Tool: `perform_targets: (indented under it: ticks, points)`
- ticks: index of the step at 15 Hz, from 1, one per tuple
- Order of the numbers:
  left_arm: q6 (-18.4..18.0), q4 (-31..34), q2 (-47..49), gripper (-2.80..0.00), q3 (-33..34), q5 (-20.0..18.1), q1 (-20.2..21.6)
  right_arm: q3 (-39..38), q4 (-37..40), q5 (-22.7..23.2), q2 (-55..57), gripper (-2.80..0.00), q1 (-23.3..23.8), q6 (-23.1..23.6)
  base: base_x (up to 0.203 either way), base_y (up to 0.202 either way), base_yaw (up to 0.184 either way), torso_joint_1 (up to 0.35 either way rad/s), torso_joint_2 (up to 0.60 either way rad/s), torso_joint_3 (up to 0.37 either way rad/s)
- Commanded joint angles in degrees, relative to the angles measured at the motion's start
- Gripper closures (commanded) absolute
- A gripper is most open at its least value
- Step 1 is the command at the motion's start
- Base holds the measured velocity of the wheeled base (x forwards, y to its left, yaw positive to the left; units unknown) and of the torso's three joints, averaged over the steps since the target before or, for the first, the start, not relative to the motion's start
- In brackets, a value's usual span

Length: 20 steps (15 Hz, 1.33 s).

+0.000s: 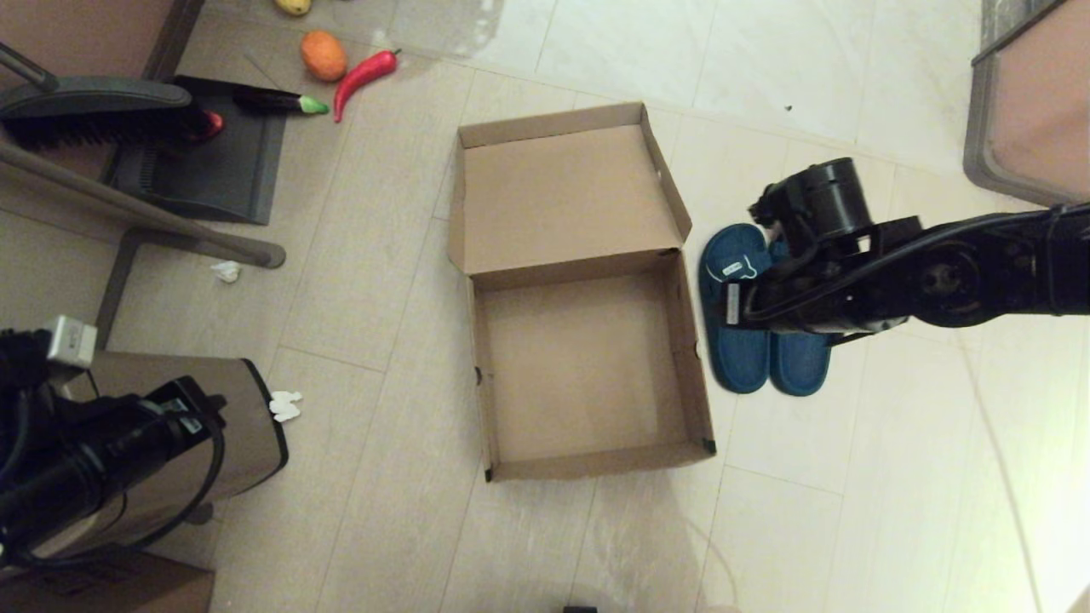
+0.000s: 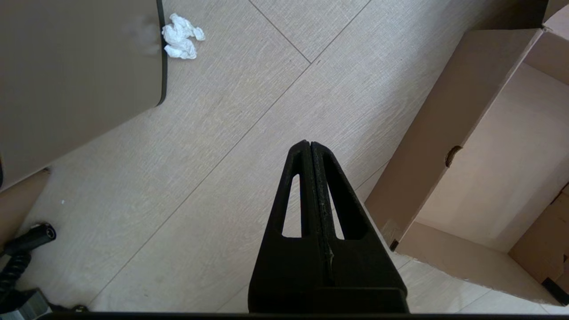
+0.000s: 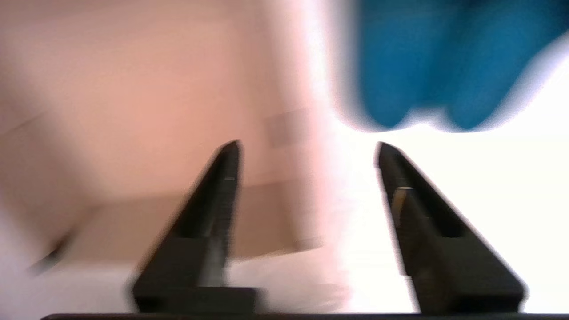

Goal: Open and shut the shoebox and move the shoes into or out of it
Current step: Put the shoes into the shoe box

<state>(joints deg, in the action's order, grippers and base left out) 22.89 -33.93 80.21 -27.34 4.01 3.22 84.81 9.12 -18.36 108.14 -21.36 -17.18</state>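
The brown cardboard shoebox (image 1: 694, 358) lies open and empty on the floor, its lid (image 1: 566, 196) folded back on the far side. The two navy slippers (image 1: 739, 358) lie side by side just right of the box, partly covered by my right arm (image 1: 851, 272). In the right wrist view, my right gripper (image 3: 306, 146) is open and empty, hovering with the box wall (image 3: 133, 111) to one side and the blue slippers (image 3: 426, 66) ahead. My left gripper (image 2: 309, 143) is shut and empty, parked raised left of the box (image 2: 502, 146).
A brown trash bin (image 1: 204, 426) stands beside the left arm, with crumpled tissue (image 1: 285, 406) next to it. A dustpan and brush (image 1: 213, 162), a toy eggplant (image 1: 277, 102), a red chili (image 1: 362, 77) and an orange (image 1: 324, 55) lie far left. A furniture corner (image 1: 1022, 111) sits far right.
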Motion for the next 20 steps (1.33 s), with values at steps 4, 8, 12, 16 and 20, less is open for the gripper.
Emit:
perform_targets:
  ticks: [4,8,12,16,20]
  points:
    - [1.4,-0.2,0.7,0.00,0.0,-0.2,-0.1,-2.1,-0.8,5.6,1.9,0.00,17.7,3.2,0.000,0.000,0.000,0.000,0.00,0.000]
    - [2.6,-0.3,2.3,0.00,-0.2,-0.6,-0.1,-1.9,-5.1,6.8,7.5,-2.80,22.5,4.7,0.000,0.000,0.000,0.000,0.00,0.000]
    - [2.8,-0.4,3.1,0.00,-0.5,-2.8,-0.2,-2.4,-18.7,7.2,14.3,-2.80,22.5,7.0,0.000,0.000,0.000,0.000,0.00,0.000]
    - [2.9,-1.1,3.1,0.00,0.1,-2.9,-0.1,-1.0,-29.9,7.4,21.2,-2.80,22.6,10.9,0.000,0.000,0.000,0.000,0.00,0.000]
    - [2.9,-1.1,3.7,0.00,-0.1,-3.0,0.0,-0.3,-30.1,9.8,20.9,-2.80,22.6,10.7,0.000,0.000,0.000,0.000,0.00,0.000]
